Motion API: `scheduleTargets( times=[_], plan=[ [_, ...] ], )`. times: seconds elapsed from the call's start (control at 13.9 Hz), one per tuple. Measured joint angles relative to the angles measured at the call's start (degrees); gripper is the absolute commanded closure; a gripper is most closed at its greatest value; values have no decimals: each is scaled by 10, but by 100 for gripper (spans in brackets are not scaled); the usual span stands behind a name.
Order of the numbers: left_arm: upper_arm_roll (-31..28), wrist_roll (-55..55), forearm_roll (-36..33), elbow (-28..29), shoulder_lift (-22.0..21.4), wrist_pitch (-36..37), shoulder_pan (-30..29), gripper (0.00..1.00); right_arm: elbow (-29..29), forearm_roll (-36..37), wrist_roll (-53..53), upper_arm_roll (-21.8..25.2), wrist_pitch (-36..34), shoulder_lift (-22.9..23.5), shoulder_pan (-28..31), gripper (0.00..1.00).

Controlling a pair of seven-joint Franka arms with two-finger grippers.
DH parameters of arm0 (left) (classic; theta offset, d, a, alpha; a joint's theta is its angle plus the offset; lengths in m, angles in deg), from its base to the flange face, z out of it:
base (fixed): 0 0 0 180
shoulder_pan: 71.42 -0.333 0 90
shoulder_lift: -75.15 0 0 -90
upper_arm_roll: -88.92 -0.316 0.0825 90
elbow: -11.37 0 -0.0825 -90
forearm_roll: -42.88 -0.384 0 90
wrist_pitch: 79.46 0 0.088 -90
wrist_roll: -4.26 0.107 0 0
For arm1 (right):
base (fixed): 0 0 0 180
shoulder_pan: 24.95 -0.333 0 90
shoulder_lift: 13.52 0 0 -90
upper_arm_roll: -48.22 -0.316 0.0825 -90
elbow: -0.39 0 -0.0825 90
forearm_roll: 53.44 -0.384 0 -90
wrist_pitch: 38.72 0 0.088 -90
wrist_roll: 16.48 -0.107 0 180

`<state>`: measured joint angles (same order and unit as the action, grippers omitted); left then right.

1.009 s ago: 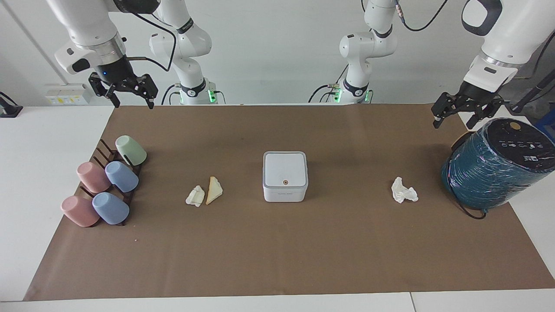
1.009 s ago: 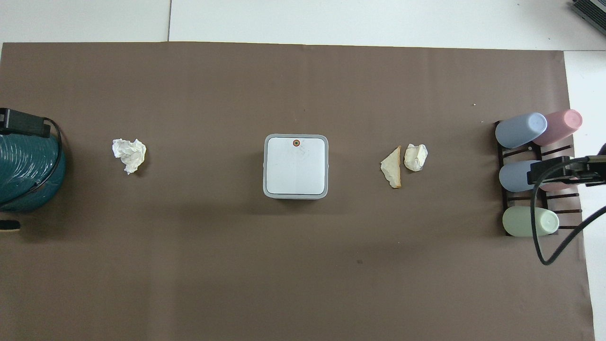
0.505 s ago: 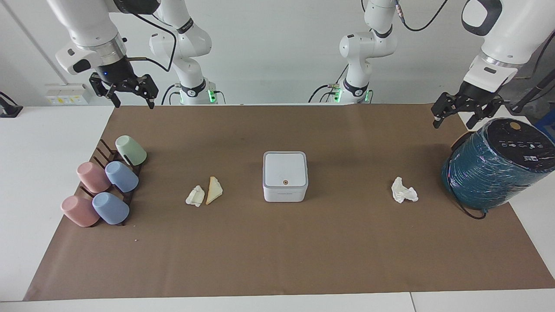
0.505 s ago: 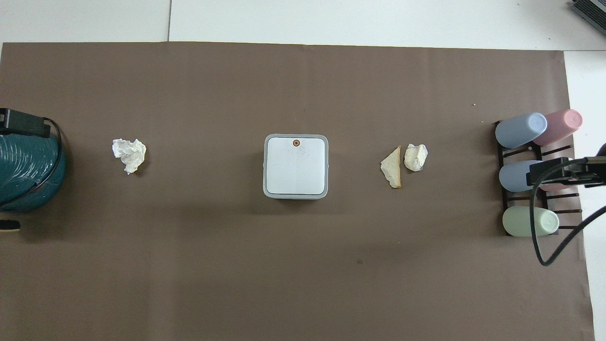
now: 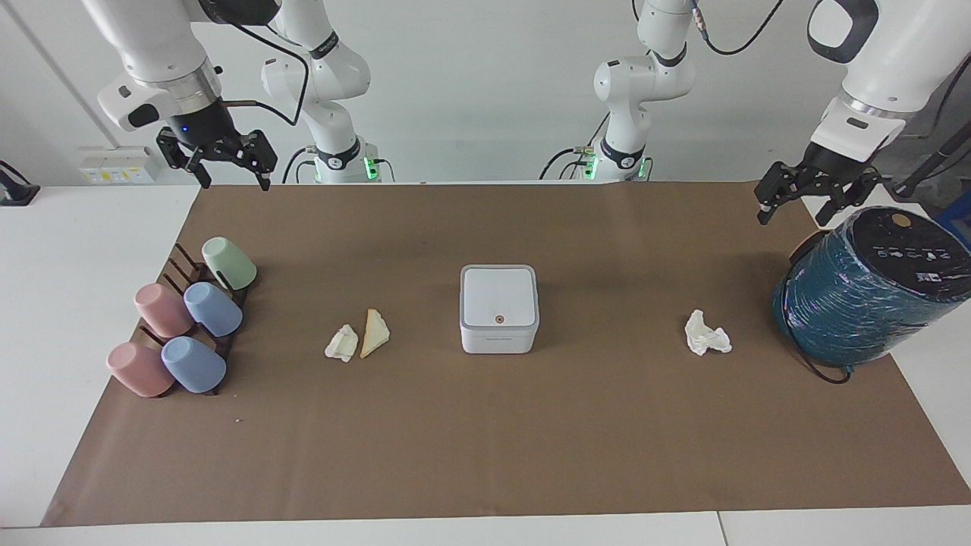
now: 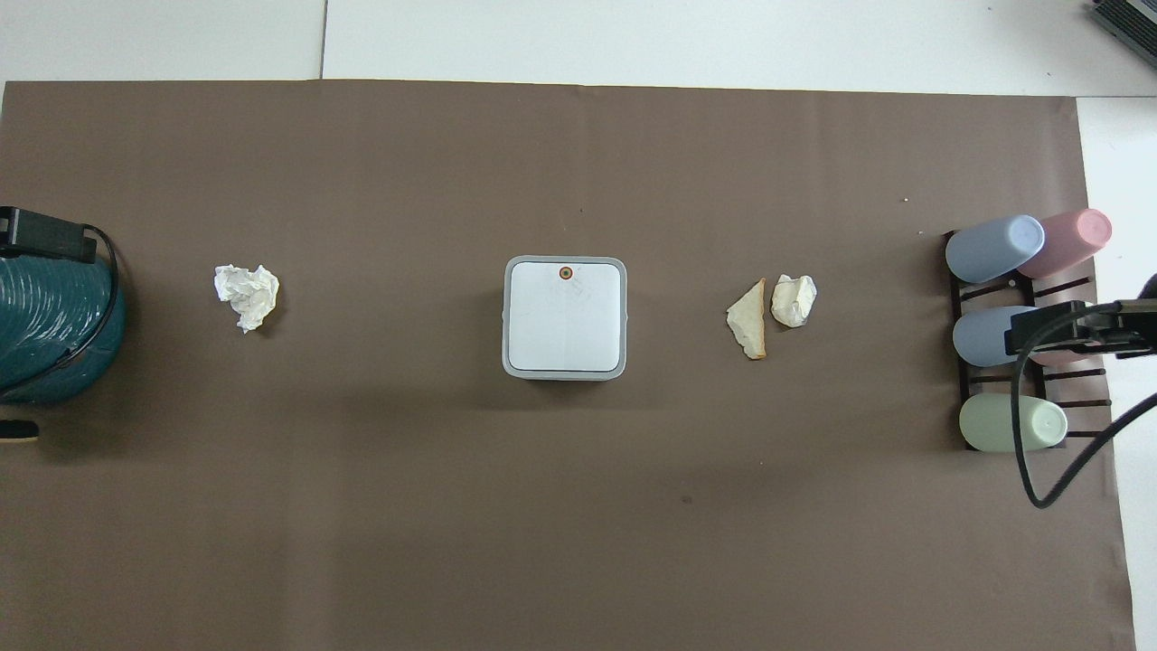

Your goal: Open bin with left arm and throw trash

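The bin [image 5: 499,307] stands mid-mat with its lid shut; the orange dot is on the lid's edge farthest from the robots. It also shows in the overhead view [image 6: 565,316]. One paper wad [image 5: 708,334] [image 6: 246,294] lies toward the left arm's end. A second wad [image 5: 343,343] [image 6: 794,300] and the tan wedge [image 5: 374,332] [image 6: 748,318] lie side by side toward the right arm's end. My left gripper [image 5: 793,212] is open and empty, in the air beside the teal cylinder. My right gripper [image 5: 235,178] is open and empty, high over the mat's corner near the cups.
A big teal-wrapped cylinder [image 5: 872,288] [image 6: 45,325] sits at the left arm's end of the brown mat [image 5: 485,455]. A dark rack with several pastel cups [image 5: 182,318] [image 6: 1021,334] lies at the right arm's end.
My right gripper has not moved. The left gripper, the bin and the trash have not moved.
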<state>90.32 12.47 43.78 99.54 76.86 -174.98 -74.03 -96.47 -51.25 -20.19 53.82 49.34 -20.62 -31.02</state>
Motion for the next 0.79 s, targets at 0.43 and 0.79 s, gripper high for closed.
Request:
scheduleTargets(
  times=[0.43,0.79],
  plan=[
    [0,0,0,0,0,0,0,0,-1,0,0,0,0,0,0,0],
    [0,0,0,0,0,0,0,0,-10,0,0,0,0,-4,0,0]
  ],
)
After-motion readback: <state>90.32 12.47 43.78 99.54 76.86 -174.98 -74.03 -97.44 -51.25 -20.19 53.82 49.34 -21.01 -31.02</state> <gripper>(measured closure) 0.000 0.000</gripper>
